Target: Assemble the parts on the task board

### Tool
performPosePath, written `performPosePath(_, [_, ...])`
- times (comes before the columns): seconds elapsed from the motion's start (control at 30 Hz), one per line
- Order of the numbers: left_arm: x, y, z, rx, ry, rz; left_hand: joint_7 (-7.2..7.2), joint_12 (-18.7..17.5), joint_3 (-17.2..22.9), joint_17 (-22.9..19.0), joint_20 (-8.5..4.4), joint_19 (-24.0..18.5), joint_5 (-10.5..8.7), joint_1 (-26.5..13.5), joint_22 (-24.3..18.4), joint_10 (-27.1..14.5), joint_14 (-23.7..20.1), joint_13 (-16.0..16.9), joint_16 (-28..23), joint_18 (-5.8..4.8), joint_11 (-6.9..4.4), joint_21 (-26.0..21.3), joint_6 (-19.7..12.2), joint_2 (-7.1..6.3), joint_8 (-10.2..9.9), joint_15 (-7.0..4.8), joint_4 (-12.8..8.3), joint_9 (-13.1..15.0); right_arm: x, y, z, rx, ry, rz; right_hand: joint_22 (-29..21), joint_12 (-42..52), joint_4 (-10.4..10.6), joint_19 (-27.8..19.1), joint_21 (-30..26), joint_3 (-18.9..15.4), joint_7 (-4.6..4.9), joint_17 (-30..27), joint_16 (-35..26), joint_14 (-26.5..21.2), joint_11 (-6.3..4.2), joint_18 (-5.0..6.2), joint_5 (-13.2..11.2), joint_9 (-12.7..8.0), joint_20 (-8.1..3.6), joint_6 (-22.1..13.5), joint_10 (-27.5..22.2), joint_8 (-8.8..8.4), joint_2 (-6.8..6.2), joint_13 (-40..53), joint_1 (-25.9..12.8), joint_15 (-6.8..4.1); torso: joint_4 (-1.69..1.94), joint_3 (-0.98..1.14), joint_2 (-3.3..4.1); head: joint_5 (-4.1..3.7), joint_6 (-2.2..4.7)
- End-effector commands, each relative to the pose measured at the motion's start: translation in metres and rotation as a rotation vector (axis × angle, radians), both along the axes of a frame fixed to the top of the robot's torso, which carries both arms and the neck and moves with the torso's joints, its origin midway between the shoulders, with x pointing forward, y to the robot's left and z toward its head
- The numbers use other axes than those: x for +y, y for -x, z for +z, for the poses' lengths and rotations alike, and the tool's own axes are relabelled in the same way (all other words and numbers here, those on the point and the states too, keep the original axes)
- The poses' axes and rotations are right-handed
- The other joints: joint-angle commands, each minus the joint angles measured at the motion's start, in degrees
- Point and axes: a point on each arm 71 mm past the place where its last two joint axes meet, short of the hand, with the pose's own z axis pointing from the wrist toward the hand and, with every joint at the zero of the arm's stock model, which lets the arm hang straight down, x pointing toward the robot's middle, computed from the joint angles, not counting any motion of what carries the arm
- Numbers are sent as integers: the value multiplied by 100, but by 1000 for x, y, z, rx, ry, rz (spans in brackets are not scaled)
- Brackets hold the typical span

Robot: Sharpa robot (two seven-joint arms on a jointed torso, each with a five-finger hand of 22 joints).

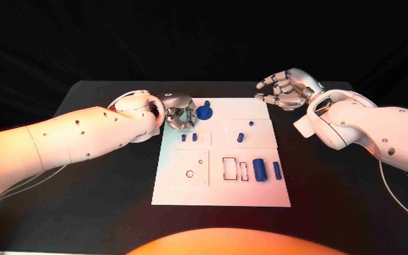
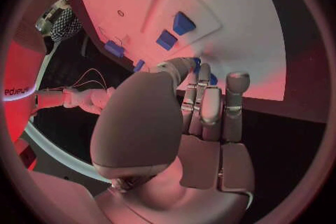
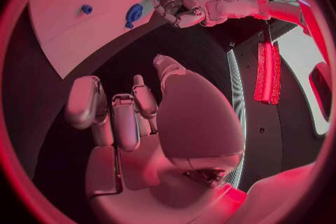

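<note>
Head view: left hand (image 1: 178,117) sits at the task board's (image 1: 221,193) far-left corner, about 10 o'clock from board centre. Its fingers (image 1: 184,114) curl toward a round blue part (image 1: 205,113) that lies just beside them on the board. From this angle I cannot tell whether the fingertips pinch that part or only touch it.

Left wrist view: fingers (image 2: 210,106) bunched close together, thumb (image 2: 178,69) reaching forward, a sliver of blue visible at the tips. Contact looks likely, a firm grasp not confirmed.

Right hand (image 1: 288,90) hovers off the board's far-right corner, about 1 o'clock. Fingers partly curled, apart, nothing in them; right wrist view agrees, fingers (image 3: 115,117) loosely bent over bare black table (image 3: 140,56).

Other parts, head view:
- 2 small blue pieces (image 1: 188,137) at 9 to 10 o'clock, just near of the left hand.
- 2 small blue pegs (image 1: 240,137) close to centre.
- blue cylinder (image 1: 260,170) and a slimmer blue bar (image 1: 277,170) at 4 o'clock, beside 2 outlined rectangular slots (image 1: 236,169).
- 2 small holes (image 1: 190,174) at 7 o'clock, unfilled.

Judgement: step in hand is picking or seating the round part at the far-left corner. Task is early; most parts lie loose. Next move calls for a confirmed pinch on the round part, then a square lift without nudging the 2 small pieces nearby.
</note>
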Motion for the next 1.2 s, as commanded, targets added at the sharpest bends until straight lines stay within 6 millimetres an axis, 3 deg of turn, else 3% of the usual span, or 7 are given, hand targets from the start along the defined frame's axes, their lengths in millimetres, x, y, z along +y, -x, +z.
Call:
performPosePath(0.03, [-1,1,-2,19,-14,-14,3,-24,5,-4,-1,28,23,-34,5,29,11,5,17,-35,1,14,25,-1,-21,17,-29,-2,1,0,1,-6,-3,8,-5,-13,6,-35,-24,32,-15,272,-30,245,-4,100,38,-4,-12,-13,-7,33,-19,-4,-5,-27,8,0,4,-10,-2])
performPosePath(0.5, [-3,1,-7,30,-26,-19,3,-36,11,-1,-1,22,19,-34,5,40,12,7,18,-35,0,13,31,1,-26,16,-40,-3,1,0,0,-6,-3,8,-5,-13,6,-35,-24,32,-15,272,-30,245,-4,100,38,-4,-12,-13,-7,33,-19,-4,-5,-27,2,-10,5,-19,-10])
performPosePath(1.2, [-7,4,-13,64,-38,-45,-13,-63,6,-13,-5,11,0,-76,21,151,14,38,17,-34,-22,21,123,6,-20,5,-86,11,1,0,0,-5,-2,8,-25,-24,3,-24,-58,55,-24,259,-52,248,-14,102,44,-1,-22,-3,4,59,-32,-24,-15,-37,7,-2,-1,-28,-31])
